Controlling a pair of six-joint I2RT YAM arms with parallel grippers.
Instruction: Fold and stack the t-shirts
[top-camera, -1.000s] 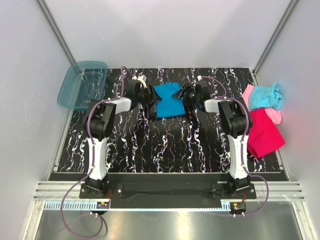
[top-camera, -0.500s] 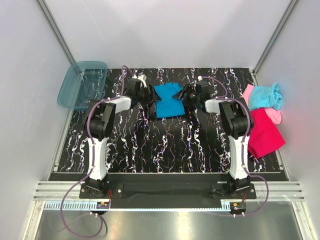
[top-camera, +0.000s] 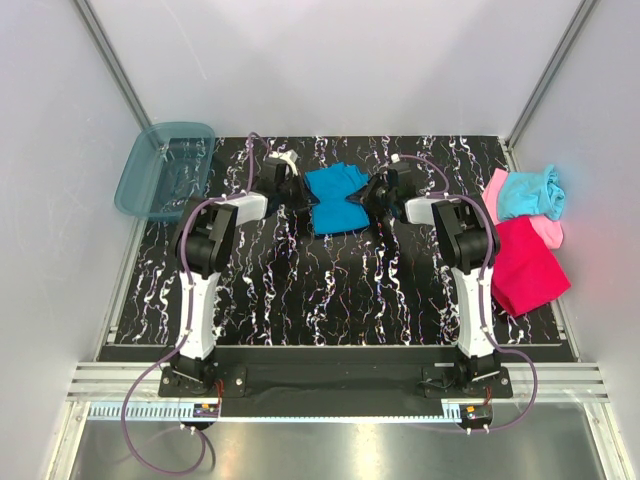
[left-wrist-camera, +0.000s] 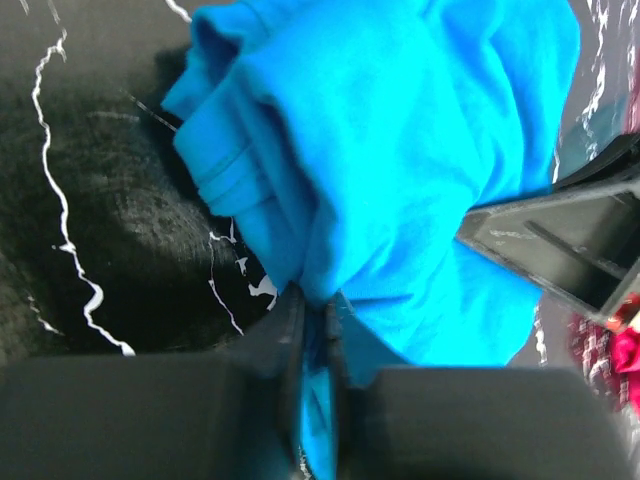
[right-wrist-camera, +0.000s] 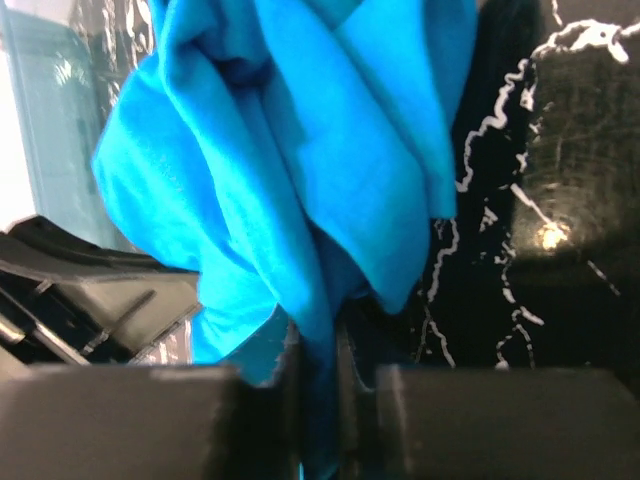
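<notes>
Both claws have closed since a second ago: the left claw (left-wrist-camera: 312, 305) and the right claw (right-wrist-camera: 318, 340) each now pinch a fold of the blue t-shirt (top-camera: 335, 200). It lies bunched on the worktop (top-camera: 330, 290) directly between them, its long axis running front to back, equally near both arms. Any lift or spread, I judge, needs both moving together.

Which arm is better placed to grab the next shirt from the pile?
Right, probably: the pile lies beside the right arm, far from the left arm. Both jaws pinch the blue tee.
</notes>
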